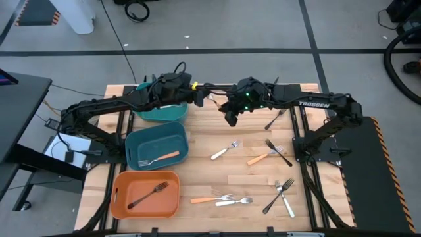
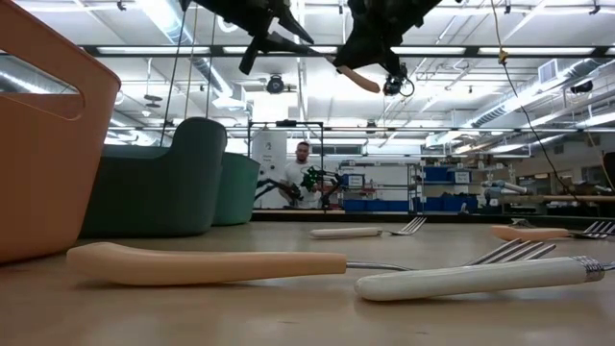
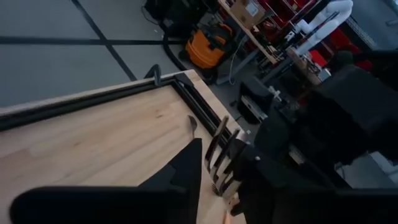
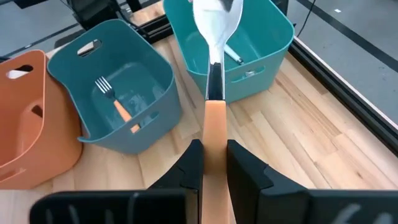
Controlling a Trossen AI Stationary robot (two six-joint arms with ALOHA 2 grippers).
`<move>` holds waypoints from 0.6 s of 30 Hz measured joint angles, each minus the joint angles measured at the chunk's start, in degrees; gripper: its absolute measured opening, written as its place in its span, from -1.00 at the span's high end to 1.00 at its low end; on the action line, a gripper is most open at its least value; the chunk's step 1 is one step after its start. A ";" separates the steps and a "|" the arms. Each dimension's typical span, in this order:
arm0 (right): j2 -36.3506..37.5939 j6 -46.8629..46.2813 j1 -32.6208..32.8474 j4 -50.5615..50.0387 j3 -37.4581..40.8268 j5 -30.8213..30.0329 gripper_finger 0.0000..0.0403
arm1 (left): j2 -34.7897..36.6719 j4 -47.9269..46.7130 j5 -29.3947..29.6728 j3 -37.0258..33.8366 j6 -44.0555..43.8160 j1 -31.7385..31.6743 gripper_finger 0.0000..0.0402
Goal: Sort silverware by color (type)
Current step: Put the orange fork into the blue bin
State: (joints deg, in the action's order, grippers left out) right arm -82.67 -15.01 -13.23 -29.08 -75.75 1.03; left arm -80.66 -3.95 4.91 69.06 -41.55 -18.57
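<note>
Right wrist view shows you the right gripper (image 4: pixel 213 163) pinching an orange-handled fork (image 4: pixel 214 124); left gripper's (image 3: pixel 214 171) fingers stand apart around its tines.

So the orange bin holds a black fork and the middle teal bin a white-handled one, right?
No: the fork in the middle teal bin has an orange handle, as the high view shows. The orange bin does hold a black fork.

Two dark jointed arms, white "TROSSEN" lettering, green light, black cables.

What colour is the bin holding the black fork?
Orange bin; the high view shows it best.
</note>
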 joint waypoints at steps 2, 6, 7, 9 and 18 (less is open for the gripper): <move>-0.20 0.10 0.00 -0.02 0.00 0.09 0.75 | -0.01 -0.15 0.44 -0.01 1.64 0.02 0.66; -0.22 0.25 0.00 0.55 -0.04 0.05 0.72 | -0.11 -0.43 0.73 -0.09 3.64 -0.06 0.93; -0.22 0.40 0.00 0.61 -0.04 0.05 0.71 | -0.09 -0.39 0.61 -0.09 4.29 -0.07 0.94; -0.21 0.47 -0.28 0.70 -0.04 0.16 0.70 | -0.09 -0.34 0.61 -0.09 4.91 -0.02 0.94; -0.22 6.00 -2.52 1.28 -0.03 -1.10 0.62 | 0.00 -0.09 0.48 -0.07 8.96 -0.55 0.95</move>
State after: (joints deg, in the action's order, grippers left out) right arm -82.89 -9.02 -15.76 -27.80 -75.78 -0.06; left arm -80.66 -4.04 5.40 68.99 -32.59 -19.11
